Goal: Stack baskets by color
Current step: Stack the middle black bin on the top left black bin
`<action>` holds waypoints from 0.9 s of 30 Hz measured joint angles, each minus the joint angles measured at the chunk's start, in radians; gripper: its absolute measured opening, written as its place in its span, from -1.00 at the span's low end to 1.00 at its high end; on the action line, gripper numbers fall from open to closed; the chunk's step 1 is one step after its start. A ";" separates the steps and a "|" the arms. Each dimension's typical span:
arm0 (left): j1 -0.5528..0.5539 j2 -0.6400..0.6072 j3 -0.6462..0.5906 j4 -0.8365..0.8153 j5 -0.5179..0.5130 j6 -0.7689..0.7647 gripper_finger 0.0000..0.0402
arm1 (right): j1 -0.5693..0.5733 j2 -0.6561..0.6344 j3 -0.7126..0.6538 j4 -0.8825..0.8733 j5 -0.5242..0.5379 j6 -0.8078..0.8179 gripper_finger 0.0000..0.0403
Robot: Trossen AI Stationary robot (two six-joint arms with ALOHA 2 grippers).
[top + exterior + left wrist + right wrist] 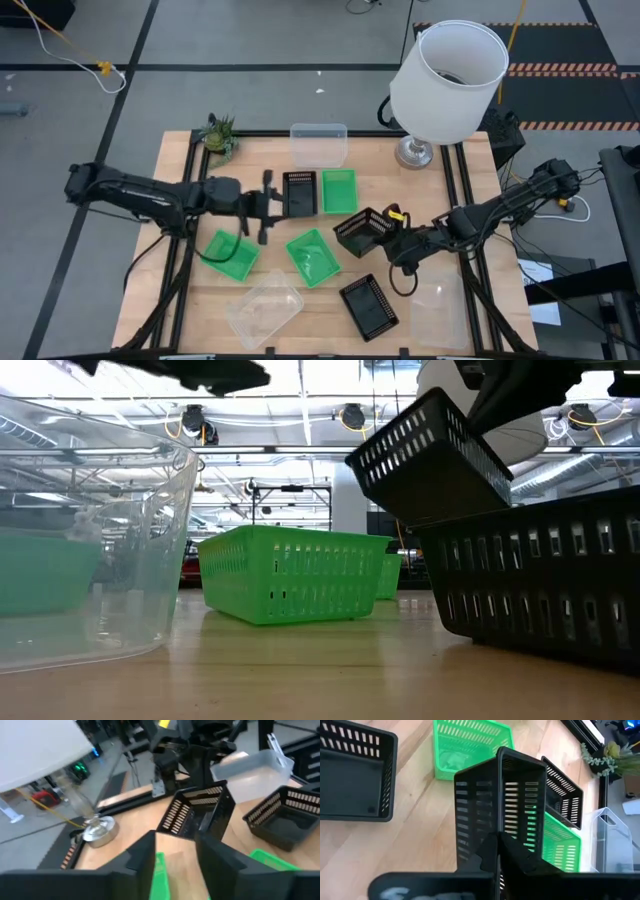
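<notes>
Your tabletop (455, 205) carries the whole sort, and its biggest occupant is the white lampshade (447, 72) on its metal lamp base (413, 152) at the far right corner, out of the working lanes.

The baskets lie scattered by colour, not yet grouped. One clear basket (318, 144) sits at the far edge, a second clear basket (264, 305) near the front edge, and a third clear basket (437, 312) at the front right, faint against the wood.

The green ones are nearer each other: a green basket (339, 190) touches the black basket (299, 193) beside it, another green basket (313, 256) lies mid-table, and a third green basket (231, 254) sits front left, just below your left arm.

Your right hand (398, 240) is pressed together on the wall of a tilted black basket (362, 232); the right wrist view shows that slotted wall pinched on edge, so the basket hangs clear and can, I judge, be dropped onto another black one. The nearest candidate is the front black basket (368, 304).

Your left hand (266, 207) hovers with fingers spread, holding nothing, just beside the far black basket.

The small plant figure (219, 133) stands apart at the far left corner.
</notes>
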 joint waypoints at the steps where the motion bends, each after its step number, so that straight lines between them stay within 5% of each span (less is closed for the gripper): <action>1: -0.010 0.034 0.032 -0.016 0.000 -0.001 -0.18 | 0.000 0.000 0.000 0.000 0.000 -0.004 -1.00; 7: -0.064 0.261 0.270 -0.181 0.001 -0.004 0.06 | 0.000 0.001 0.000 0.003 0.000 -0.005 -1.00; 15: -0.107 0.514 0.536 -0.372 0.003 0.025 -0.03 | 0.000 0.001 0.000 0.004 0.000 -0.015 -1.00; 27: -0.076 0.664 0.646 -0.420 0.002 0.063 -0.20 | 0.000 0.001 0.000 0.003 -0.005 -0.015 -1.00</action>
